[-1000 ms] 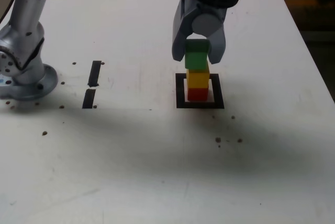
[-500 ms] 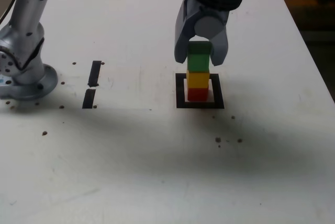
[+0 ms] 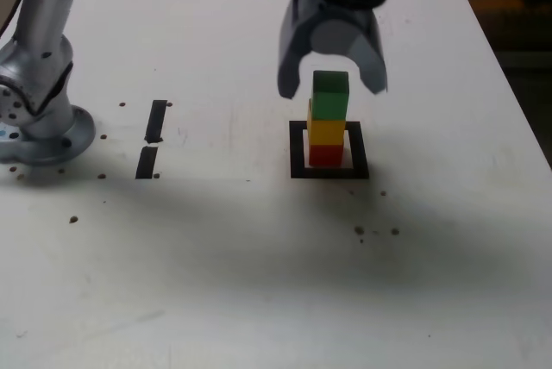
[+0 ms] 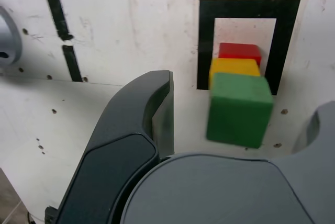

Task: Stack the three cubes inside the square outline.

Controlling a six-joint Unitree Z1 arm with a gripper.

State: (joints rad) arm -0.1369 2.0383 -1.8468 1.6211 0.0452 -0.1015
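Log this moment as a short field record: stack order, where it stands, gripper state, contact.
stack order: small red cube at the bottom, yellow cube in the middle, green cube on top
location: inside the black tape square outline on the white table
gripper: open, jaws on either side of the green cube
contact: none visible

The green cube (image 4: 239,110) sits on top of the yellow cube (image 4: 234,67), with the red cube (image 4: 239,52) at the bottom, all inside the black square outline (image 4: 205,46). One dark finger (image 4: 137,130) stands beside the stack, clear of the green cube. Two black strips (image 4: 57,14) lie nearly end to end on the white table (image 4: 131,25).
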